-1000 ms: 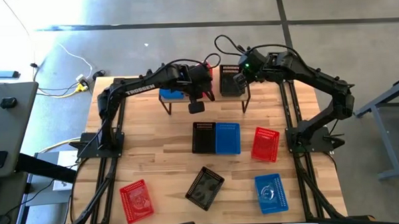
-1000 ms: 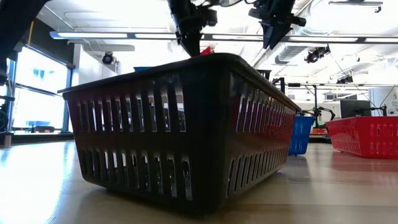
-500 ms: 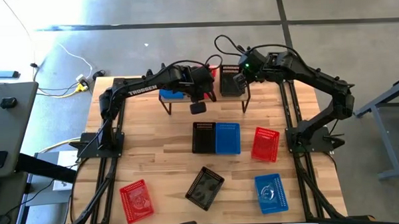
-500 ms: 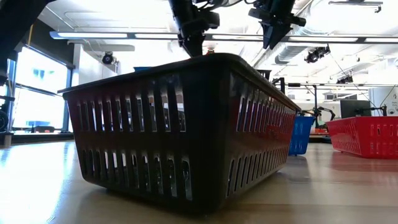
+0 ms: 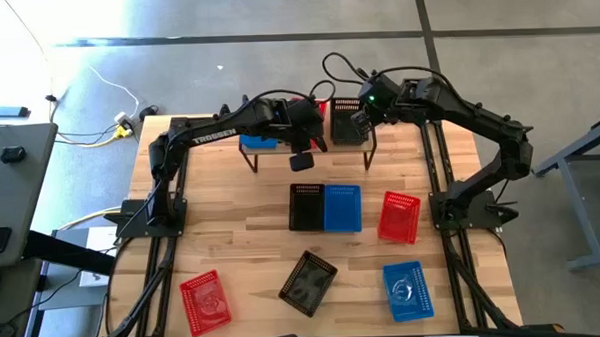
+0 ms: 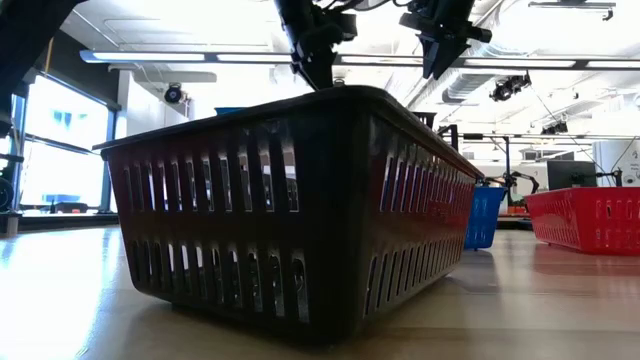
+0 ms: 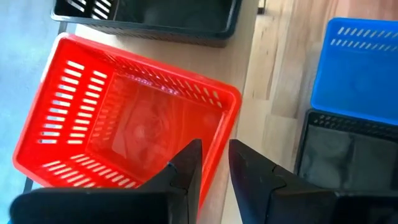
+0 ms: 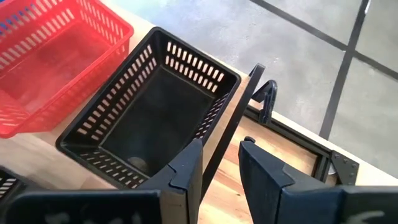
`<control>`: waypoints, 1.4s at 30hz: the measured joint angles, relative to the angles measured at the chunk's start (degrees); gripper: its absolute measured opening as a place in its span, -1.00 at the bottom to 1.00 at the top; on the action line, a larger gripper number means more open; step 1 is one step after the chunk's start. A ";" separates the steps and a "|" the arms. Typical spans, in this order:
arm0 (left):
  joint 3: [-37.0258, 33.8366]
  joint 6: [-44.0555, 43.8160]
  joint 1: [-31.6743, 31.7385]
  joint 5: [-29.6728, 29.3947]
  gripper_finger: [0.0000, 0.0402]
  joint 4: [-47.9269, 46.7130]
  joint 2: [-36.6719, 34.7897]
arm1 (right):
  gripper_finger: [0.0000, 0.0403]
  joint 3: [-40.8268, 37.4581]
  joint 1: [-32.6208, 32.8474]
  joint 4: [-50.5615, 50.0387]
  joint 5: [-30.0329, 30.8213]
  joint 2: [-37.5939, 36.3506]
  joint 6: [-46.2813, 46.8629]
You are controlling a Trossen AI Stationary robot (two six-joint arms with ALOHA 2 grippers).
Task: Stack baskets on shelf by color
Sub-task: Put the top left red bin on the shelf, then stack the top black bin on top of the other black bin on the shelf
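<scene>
Both arms reach over the shelf (image 5: 309, 148) at the desk's (image 5: 232, 231) far edge. The left pincer (image 7: 214, 165) hangs above the near rim of a red basket (image 7: 124, 130) at the shelf's middle, its fingers a narrow gap apart and gripping nothing; from above, the arm hides nearly all of that basket. The right pincer (image 8: 219, 165) hovers over the corner of a black basket (image 8: 152, 118) at the shelf's right end, fingers slightly parted and empty. A blue basket (image 5: 257, 142) at the shelf's left end shows only as a sliver under the left arm. On the open desk, a black basket (image 5: 305, 206) and a blue one (image 5: 342, 207) lie touching at the centre, a red one (image 5: 399, 216) toward the right edge; along the near edge sit red (image 5: 204, 301), black (image 5: 308, 283) and blue (image 5: 405, 290) baskets. From desk height, that near black basket (image 6: 290, 200) blocks the shelf almost entirely.
</scene>
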 joint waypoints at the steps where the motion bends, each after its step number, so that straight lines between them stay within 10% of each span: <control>1: 0.00 0.00 -0.10 -0.17 -0.64 -0.25 -0.36 | -0.54 0.00 0.00 0.00 -0.39 0.00 -0.01; 25: -0.12 -4.78 -1.99 6.08 -0.64 -16.59 -18.71 | -0.54 0.04 19.97 5.20 -14.83 0.02 0.00; 42: -29.43 -29.91 -15.64 6.71 -0.64 -3.46 -35.06 | -0.45 0.04 33.31 14.46 -17.58 0.80 -5.02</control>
